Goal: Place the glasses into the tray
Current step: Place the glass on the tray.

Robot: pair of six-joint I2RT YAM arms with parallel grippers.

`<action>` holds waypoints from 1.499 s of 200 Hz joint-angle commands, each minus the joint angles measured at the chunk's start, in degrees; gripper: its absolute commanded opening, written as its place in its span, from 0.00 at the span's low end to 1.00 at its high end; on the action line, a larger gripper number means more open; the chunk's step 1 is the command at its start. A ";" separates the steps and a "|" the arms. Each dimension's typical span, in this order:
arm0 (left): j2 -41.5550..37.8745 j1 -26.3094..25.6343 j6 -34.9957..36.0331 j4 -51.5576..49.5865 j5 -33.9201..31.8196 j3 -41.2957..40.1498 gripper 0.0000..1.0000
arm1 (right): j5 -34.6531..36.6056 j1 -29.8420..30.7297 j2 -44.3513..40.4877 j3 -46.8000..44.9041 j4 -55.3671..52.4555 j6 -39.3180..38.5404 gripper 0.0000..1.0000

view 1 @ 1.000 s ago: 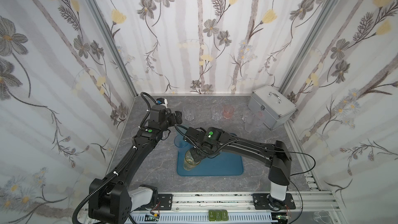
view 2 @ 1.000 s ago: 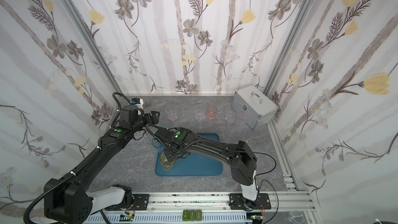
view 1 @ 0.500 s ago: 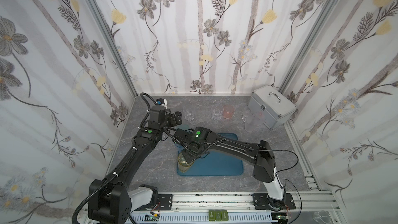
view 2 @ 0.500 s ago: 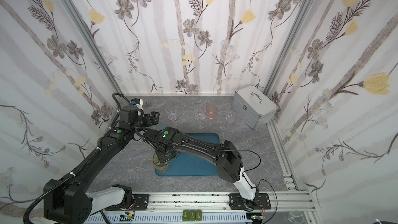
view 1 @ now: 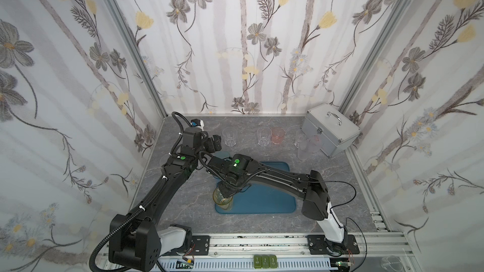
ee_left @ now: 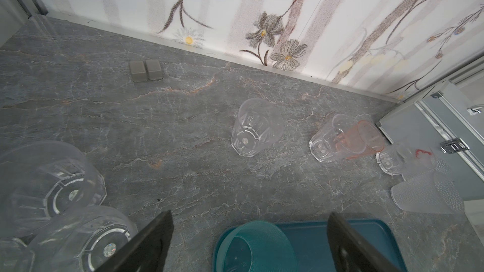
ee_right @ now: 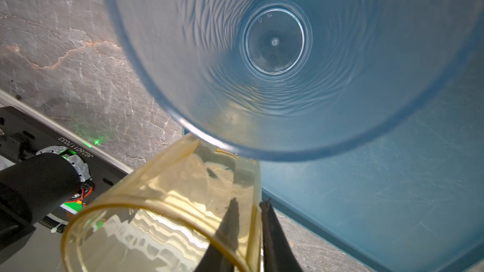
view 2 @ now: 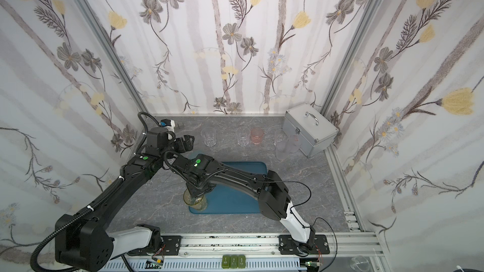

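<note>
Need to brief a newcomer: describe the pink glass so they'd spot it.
Find the silver case in the far right corner. Left of it, past frosted glasses, stands the pink glass beside a clear glass: the only pink one.

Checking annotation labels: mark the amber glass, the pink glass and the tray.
amber glass [view 1: 223, 202]: in a top view, on its see-through body.
pink glass [view 1: 277, 136]: in a top view, on the middle of its wall.
tray [view 1: 262, 201]: in a top view, on its bare floor.
</note>
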 commanded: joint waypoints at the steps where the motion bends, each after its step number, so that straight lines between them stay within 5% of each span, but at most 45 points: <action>1: -0.03 0.00 0.18 0.58 0.24 0.46 0.94 | -1.35 -0.17 0.34 0.37 3.72 1.26 0.20; 97: 0.48 0.01 -0.17 0.93 1.55 0.39 0.93 | -2.07 -1.40 -2.29 -4.32 10.11 3.28 0.21; 154: 0.51 0.43 -0.38 0.58 1.16 1.76 0.93 | -6.16 -3.77 -9.24 -4.99 11.07 -1.13 0.43; 229: 5.01 1.33 0.53 -0.30 -5.06 10.09 0.92 | -7.24 -20.92 -21.07 -15.40 22.03 -4.10 0.49; 300: 11.67 0.18 1.36 0.66 -7.06 13.36 0.93 | 1.30 -32.45 -19.55 -20.55 36.89 -2.84 0.50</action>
